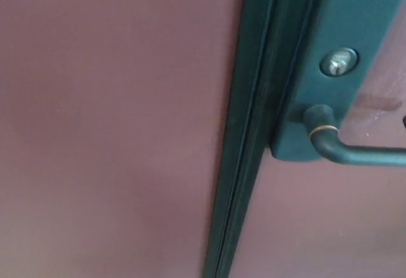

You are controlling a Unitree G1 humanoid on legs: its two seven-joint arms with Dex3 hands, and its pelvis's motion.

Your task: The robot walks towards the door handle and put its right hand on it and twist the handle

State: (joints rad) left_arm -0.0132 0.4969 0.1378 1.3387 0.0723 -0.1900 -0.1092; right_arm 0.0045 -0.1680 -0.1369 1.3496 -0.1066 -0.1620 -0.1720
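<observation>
hands unseen, door handle (355, 153) untouched

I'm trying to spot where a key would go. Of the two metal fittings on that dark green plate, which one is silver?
The round lock cylinder, the upper fitting on the green plate, is silver. The lever door handle below it is dark, with only a thin brass-coloured ring at its neck.

Door handle (355, 152) below keyhole (339, 63)

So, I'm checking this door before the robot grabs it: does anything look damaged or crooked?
Nothing stands out. The dark green door handle sits level on its plate, with the keyhole above it. A faint smudge marks the maroon door right of the plate. No robot hand shows.
</observation>
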